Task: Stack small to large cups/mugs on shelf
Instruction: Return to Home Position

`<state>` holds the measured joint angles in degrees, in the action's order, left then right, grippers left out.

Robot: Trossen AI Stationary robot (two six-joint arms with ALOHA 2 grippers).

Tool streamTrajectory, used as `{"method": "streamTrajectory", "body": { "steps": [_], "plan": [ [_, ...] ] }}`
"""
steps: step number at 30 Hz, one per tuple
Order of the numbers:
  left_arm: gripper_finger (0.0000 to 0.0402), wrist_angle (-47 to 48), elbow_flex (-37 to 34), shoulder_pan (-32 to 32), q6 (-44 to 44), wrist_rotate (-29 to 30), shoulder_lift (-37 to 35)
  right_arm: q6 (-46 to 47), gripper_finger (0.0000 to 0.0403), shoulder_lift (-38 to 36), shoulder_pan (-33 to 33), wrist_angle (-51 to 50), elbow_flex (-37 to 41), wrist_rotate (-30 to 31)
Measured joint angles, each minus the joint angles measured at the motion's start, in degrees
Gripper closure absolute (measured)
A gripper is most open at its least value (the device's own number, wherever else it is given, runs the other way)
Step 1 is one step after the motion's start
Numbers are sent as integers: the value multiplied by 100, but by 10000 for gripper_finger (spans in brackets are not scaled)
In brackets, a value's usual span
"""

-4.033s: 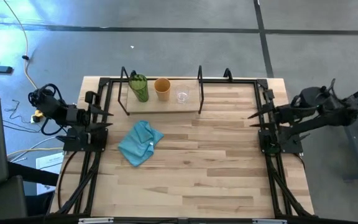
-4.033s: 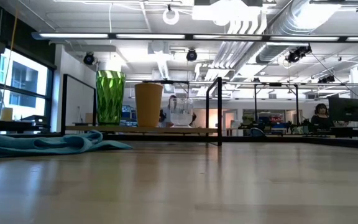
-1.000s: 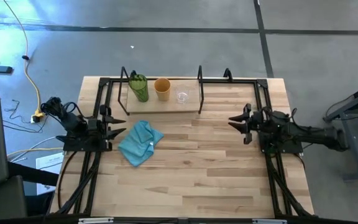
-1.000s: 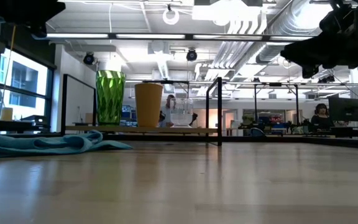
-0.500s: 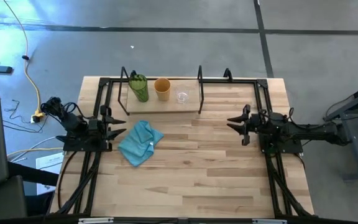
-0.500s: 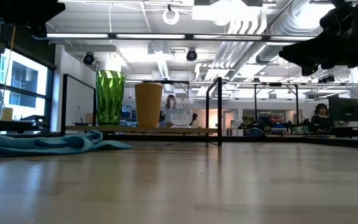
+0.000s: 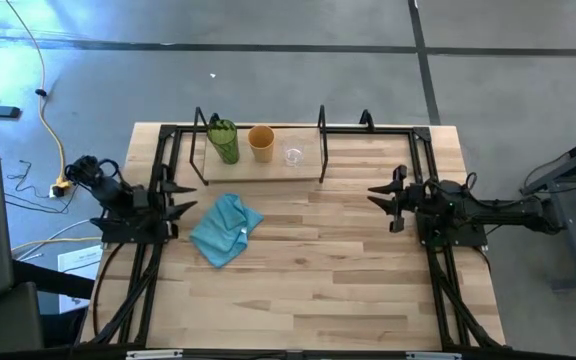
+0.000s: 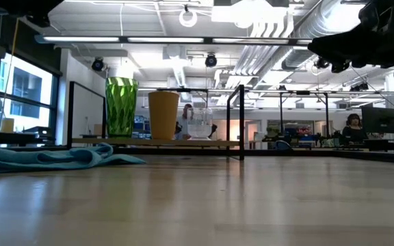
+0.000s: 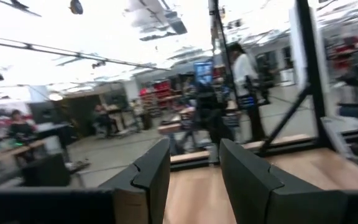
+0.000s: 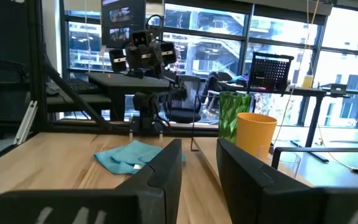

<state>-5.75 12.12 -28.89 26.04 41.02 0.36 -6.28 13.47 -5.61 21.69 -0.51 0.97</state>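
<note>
Tumbler (image 7: 223, 141), orange cup (image 7: 261, 142), clear cup (image 7: 293, 156) on shelf (image 7: 258, 172) at counter's (image 7: 318, 285) far edge. Left end effector (image 7: 190, 197), right end effector (image 7: 378, 200) both spread.

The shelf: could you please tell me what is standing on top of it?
The green tumbler, orange cup and clear glass cup stand in a row; the shelf beneath their bases is visible.

Three upright cups (image 7: 261, 141) on shelf (image 7: 268, 170)

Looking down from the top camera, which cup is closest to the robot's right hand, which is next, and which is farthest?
From the right hand:
1. Small clear glass cup, at the right end of the shelf.
2. Orange cup, in the middle.
3. Green tumbler, at the left end.
</note>
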Motion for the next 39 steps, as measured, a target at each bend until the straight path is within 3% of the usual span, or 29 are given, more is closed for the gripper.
{"method": "streamTrajectory", "body": {
  "steps": [3,9,14,21,33,39],
  "plan": [
    [273,-254,0,1,269,164,0,2,311,1,0,0,0,-6],
    [273,-279,1,0,62,-468,-2,22,311,1,0,0,2,-7],
    [273,-976,-281,0,87,-1119,-2,22,311,3,0,67,4,-8],
    [273,-1833,-785,0,265,-1371,0,84,311,3,0,146,4,-80],
    [273,-1492,-848,0,-87,-2754,0,90,311,3,0,146,6,-78],
    [273,-1710,-1108,2,-43,-3035,-2,117,311,3,0,200,7,-78]
  ]
}}
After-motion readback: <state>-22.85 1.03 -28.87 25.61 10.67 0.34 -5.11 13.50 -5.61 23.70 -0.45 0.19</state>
